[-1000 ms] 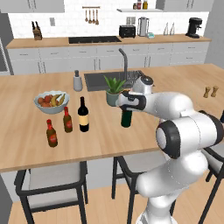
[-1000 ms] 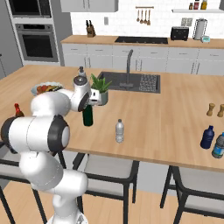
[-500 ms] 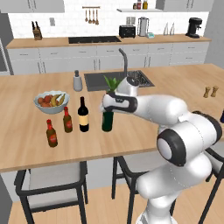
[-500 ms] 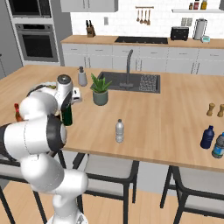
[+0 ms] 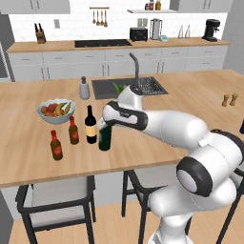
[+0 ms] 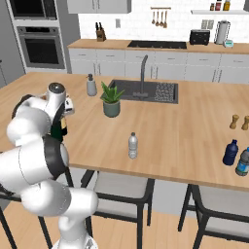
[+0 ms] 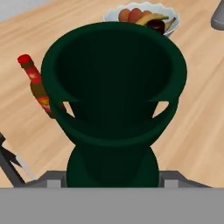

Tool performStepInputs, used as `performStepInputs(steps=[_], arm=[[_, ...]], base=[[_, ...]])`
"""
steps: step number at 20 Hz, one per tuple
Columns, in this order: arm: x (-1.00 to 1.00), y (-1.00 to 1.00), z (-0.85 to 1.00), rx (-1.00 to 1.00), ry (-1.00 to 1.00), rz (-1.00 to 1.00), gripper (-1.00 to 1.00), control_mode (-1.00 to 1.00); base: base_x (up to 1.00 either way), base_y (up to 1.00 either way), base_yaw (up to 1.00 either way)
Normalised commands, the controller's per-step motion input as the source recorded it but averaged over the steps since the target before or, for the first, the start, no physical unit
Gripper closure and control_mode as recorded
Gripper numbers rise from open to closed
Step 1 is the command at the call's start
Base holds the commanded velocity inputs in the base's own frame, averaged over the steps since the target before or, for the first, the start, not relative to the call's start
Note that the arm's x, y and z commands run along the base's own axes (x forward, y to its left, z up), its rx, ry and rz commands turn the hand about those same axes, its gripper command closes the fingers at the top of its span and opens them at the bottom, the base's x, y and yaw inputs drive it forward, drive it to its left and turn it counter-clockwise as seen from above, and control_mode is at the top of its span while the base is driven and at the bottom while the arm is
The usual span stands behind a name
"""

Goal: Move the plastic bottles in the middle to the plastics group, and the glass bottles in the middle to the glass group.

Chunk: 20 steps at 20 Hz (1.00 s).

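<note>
green bottle (image 5: 105, 138) stands just right of wine bottle (image 5: 90, 126), beer bottles (image 5: 73, 131) further left.

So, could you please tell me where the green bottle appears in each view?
Left base view: green bottle at centre-left, beside the wine bottle, under the gripper.
Right base view: a dark sliver at the left edge, mostly hidden by the arm.
Hand view: centre, seen from above.
Shared landmark: the fruit bowl, top of the hand view.
</note>
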Motion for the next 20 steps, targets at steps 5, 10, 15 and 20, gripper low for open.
performStepInputs(steps=[5, 10, 15, 20], arm=[[-0.21, 0.34, 0.0, 0.0, 0.0, 0.04, 1.0, -1.0], [0.06, 0.57, 0.0, -0.02, 0.0, 0.05, 1.0, -1.0], [0.1, 0.39, 0.0, -0.03, 0.0, 0.04, 1.0, -1.0], [0.0, 0.27, 0.0, 0.0, -0.02, 0.05, 1.0, -1.0]], base=[[0.0, 0.0, 0.0], [0.0, 0.0, 0.0], [0.0, 0.0, 0.0], [0.0, 0.0, 0.0]])
